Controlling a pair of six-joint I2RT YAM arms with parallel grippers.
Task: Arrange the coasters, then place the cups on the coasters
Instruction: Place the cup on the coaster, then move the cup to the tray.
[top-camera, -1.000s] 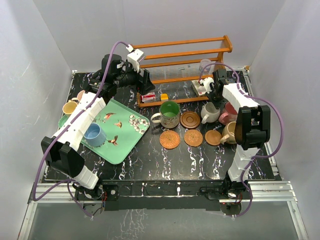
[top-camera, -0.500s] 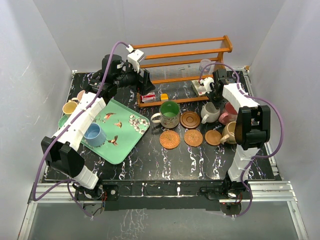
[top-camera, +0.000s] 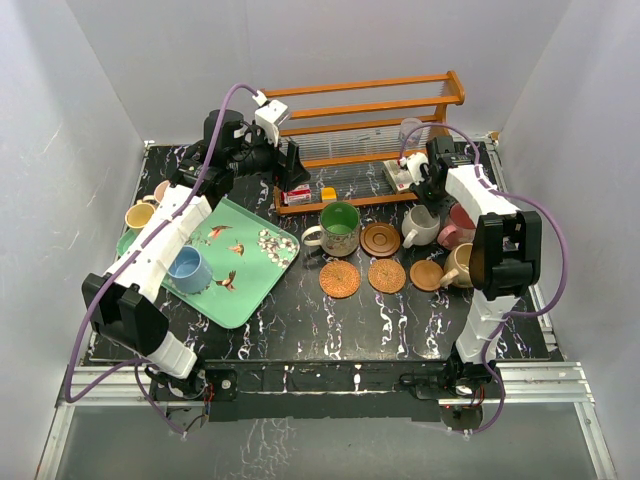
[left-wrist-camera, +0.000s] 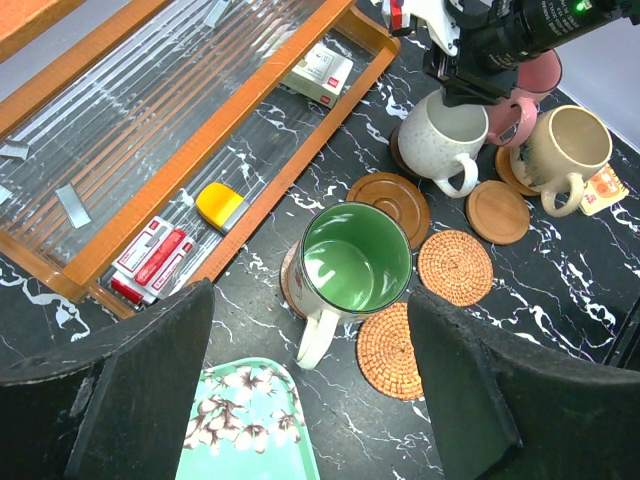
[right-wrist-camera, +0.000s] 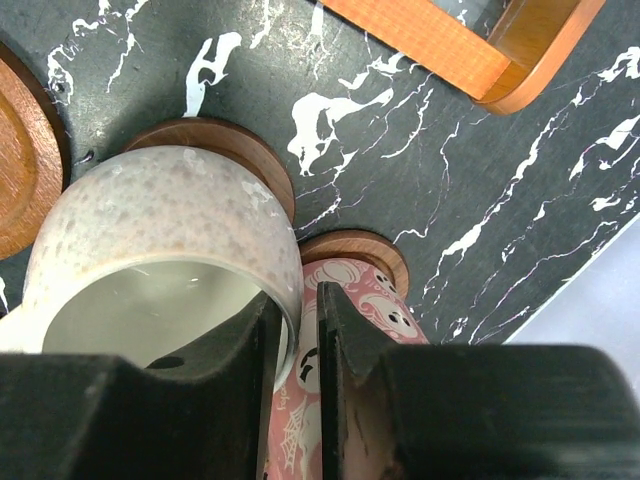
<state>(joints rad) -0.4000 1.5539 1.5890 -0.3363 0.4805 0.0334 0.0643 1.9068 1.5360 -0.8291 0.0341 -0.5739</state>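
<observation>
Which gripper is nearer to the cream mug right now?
Right. The right gripper sits at the rim of the cream mug, jaws astride its wall; the left gripper hangs open by the wooden rack, well away.

Overhead view from behind, wrist views downward (right closest), sharing cream mug (left-wrist-camera: 430, 150)

The left gripper (left-wrist-camera: 310, 300) hangs spread wide over a green mug (left-wrist-camera: 357, 262). Woven coasters (left-wrist-camera: 455, 267) lie at its three and five o'clock. A cream mug (left-wrist-camera: 440, 135) stands at one o'clock, the right gripper (left-wrist-camera: 468, 88) on its rim.
</observation>
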